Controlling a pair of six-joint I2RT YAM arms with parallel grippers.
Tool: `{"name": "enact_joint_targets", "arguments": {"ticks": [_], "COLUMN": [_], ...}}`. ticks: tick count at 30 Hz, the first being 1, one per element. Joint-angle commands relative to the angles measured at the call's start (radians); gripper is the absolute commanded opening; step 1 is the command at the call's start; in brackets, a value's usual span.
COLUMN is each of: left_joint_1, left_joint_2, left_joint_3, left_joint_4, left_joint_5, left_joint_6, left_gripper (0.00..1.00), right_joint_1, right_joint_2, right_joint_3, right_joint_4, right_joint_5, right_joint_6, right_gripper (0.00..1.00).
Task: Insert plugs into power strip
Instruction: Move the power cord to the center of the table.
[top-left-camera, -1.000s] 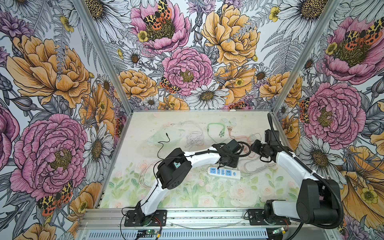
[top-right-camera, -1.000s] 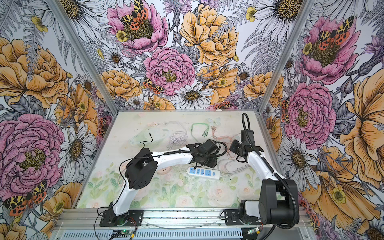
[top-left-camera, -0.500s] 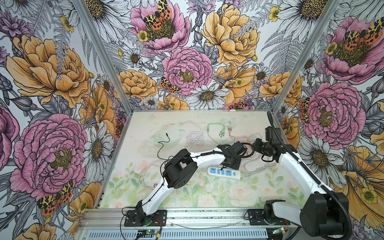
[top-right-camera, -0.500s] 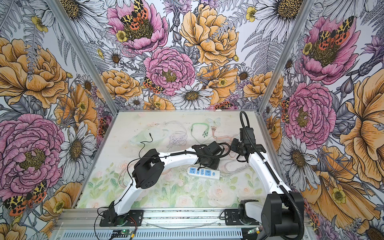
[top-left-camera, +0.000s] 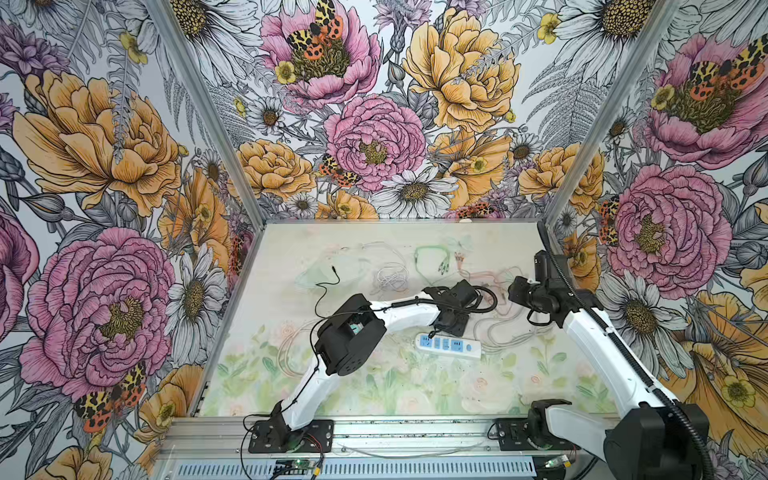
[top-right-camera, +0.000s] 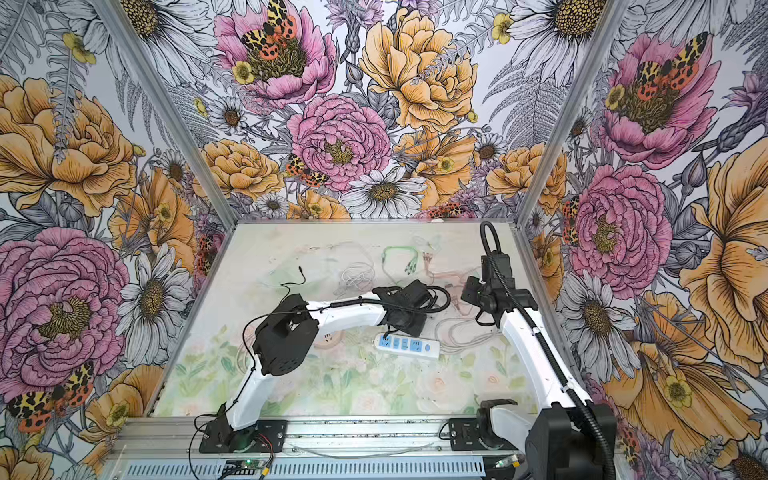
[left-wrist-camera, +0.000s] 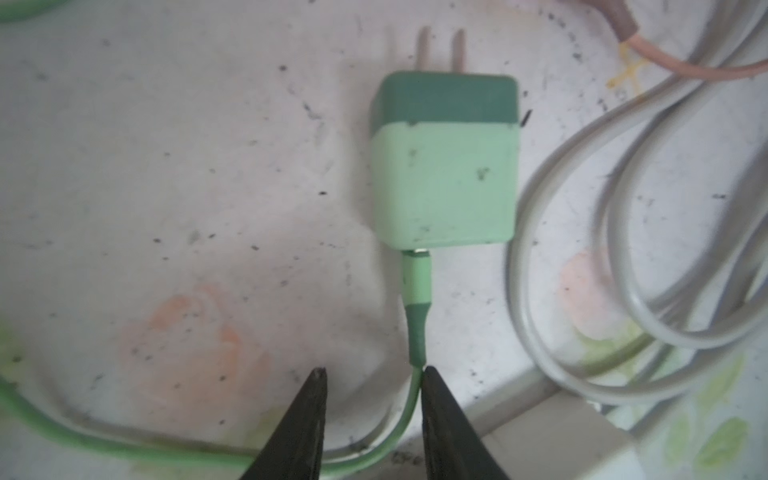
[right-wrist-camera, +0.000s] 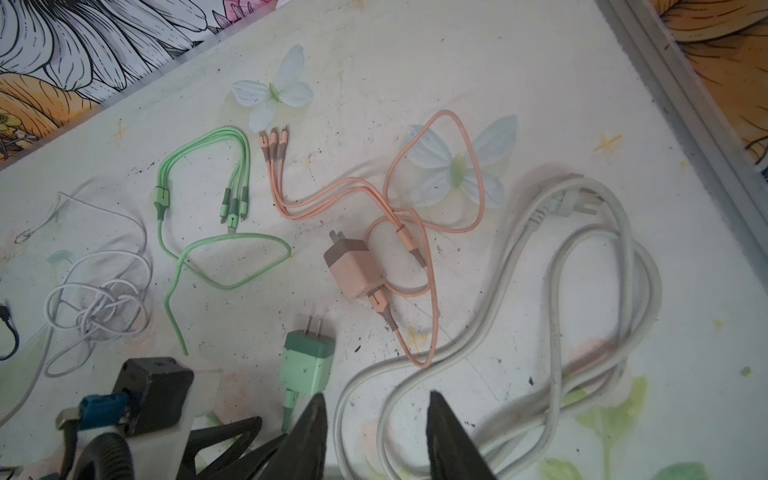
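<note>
The green plug (left-wrist-camera: 444, 174) lies flat on the table with its prongs pointing away from my left gripper (left-wrist-camera: 372, 372). That gripper is open and straddles the plug's thin green cable (left-wrist-camera: 415, 399), which touches one fingertip (left-wrist-camera: 428, 376). The right wrist view shows the same green plug (right-wrist-camera: 309, 365) beside my open right gripper (right-wrist-camera: 376, 395), which hovers over loops of grey cord. The pink-brown plug (right-wrist-camera: 353, 270) lies further off among its pink cables. In both top views the white power strip (top-left-camera: 449, 345) (top-right-camera: 407, 347) lies just in front of my left gripper (top-left-camera: 452, 326), its blue sockets bare.
A thick grey cord (right-wrist-camera: 561, 291) coils across the table on the right, ending in a flat plug (right-wrist-camera: 575, 205). A green multi-tip cable (right-wrist-camera: 199, 174) and a tangle of thin white cable (right-wrist-camera: 95, 307) lie toward the back. The metal frame edge (right-wrist-camera: 685, 104) borders the table's right side.
Both arms have shifted only slightly. The left wrist drifted right, then back left above the green plug. The right arm's base link swung outward. Both grippers stay open.
</note>
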Motion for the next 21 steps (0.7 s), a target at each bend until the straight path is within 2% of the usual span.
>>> {"name": "enact_joint_targets", "arguments": {"ticks": [1, 10, 15, 21], "left_joint_1": [0.060, 0.159, 0.134, 0.087], "left_joint_2": [-0.038, -0.094, -0.118, -0.201], "left_joint_3": [-0.058, -0.057, 0.001, 0.008], "left_joint_4": [-0.070, -0.071, -0.069, -0.068], "left_joint_5": [-0.064, -0.060, -0.012, 0.010], "left_joint_6": [0.056, 0.132, 0.209, 0.198], "left_gripper": [0.40, 0.39, 0.39, 0.42], "right_joint_1": [0.009, 0.011, 0.024, 0.044], "right_joint_2": [-0.024, -0.027, -0.011, 0.024], "right_joint_3": [0.037, 0.049, 0.049, 0.050], "right_joint_4": [-0.014, -0.031, -0.030, -0.023], "right_joint_5": [-0.001, -0.080, -0.105, -0.092], "right_joint_6": [-0.015, -0.045, -0.076, -0.080], "right_gripper": [0.41, 0.40, 0.37, 0.37]}}
